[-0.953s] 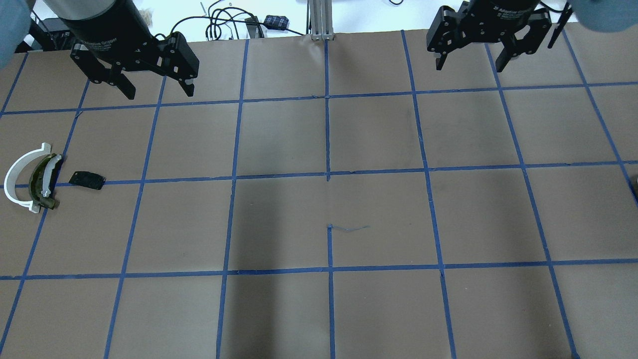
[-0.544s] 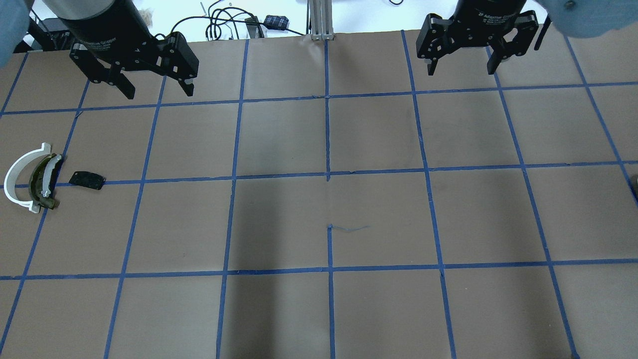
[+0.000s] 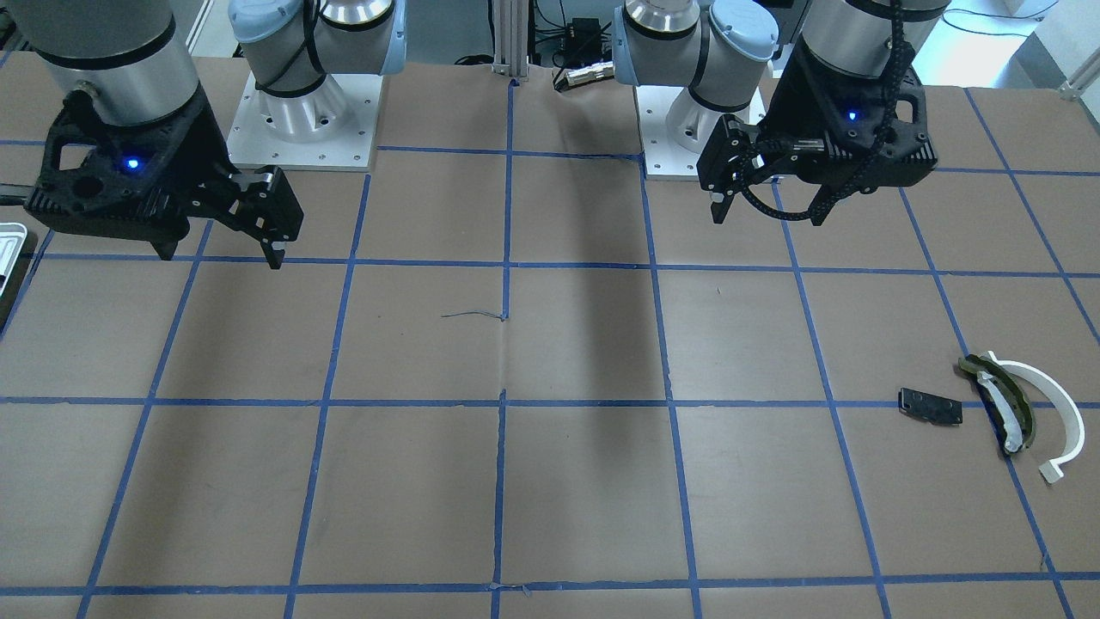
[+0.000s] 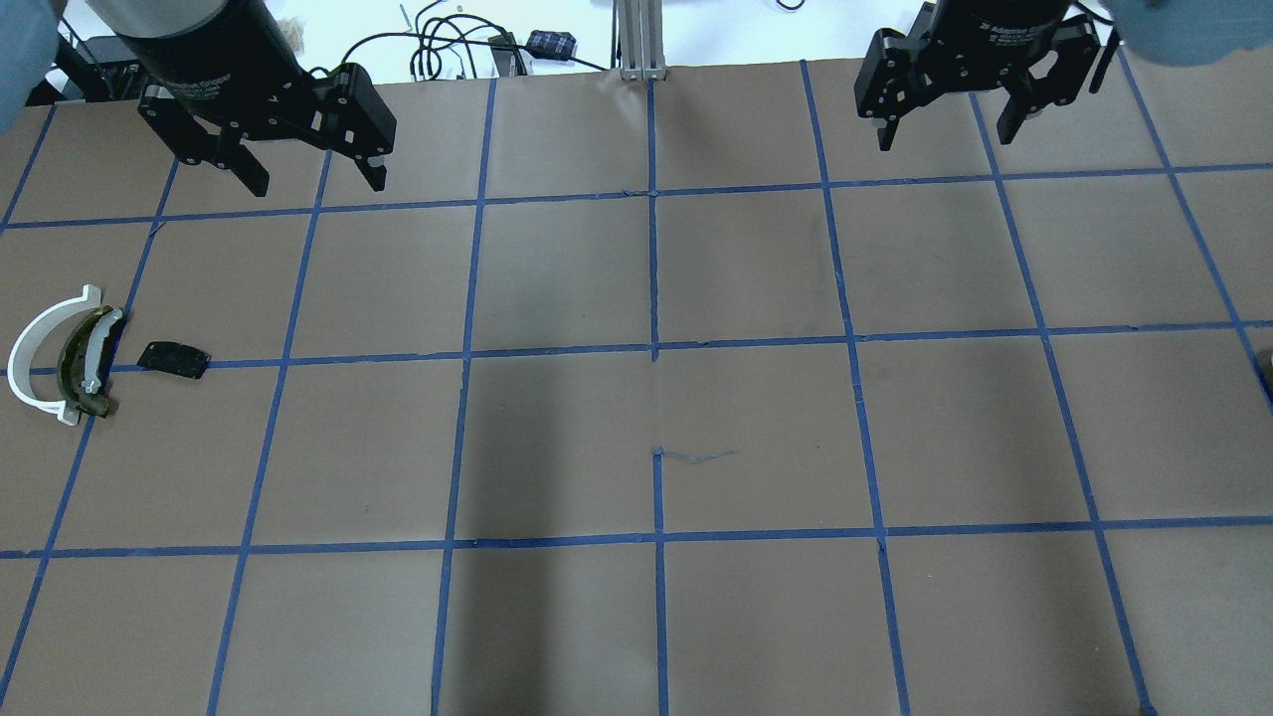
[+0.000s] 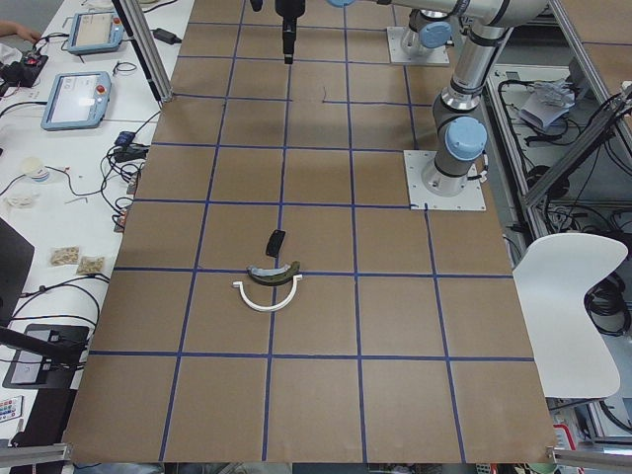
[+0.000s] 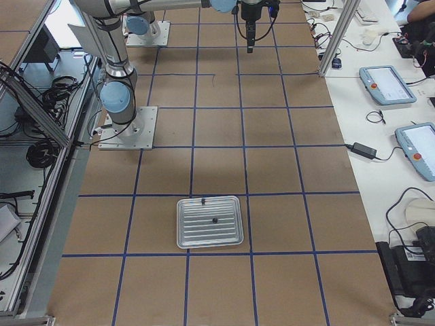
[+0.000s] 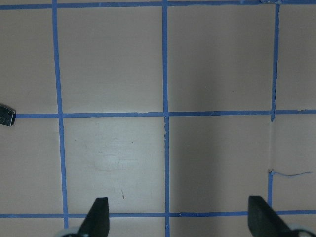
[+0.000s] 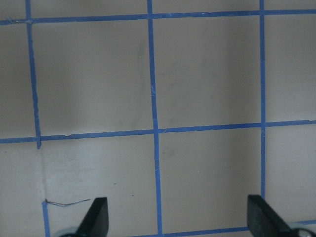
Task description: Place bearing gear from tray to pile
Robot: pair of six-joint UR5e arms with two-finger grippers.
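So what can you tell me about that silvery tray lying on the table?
The tray is a shallow rectangle of silvery metal with rounded corners, a raised rim and ribbed grooves across its floor. It lies flat on the brown table, overlapping one blue tape line. A small dark part sits near its middle, another by the rim. Nothing else touches it.

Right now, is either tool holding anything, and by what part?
Nothing is held: left tool and right tool both hang open and empty.
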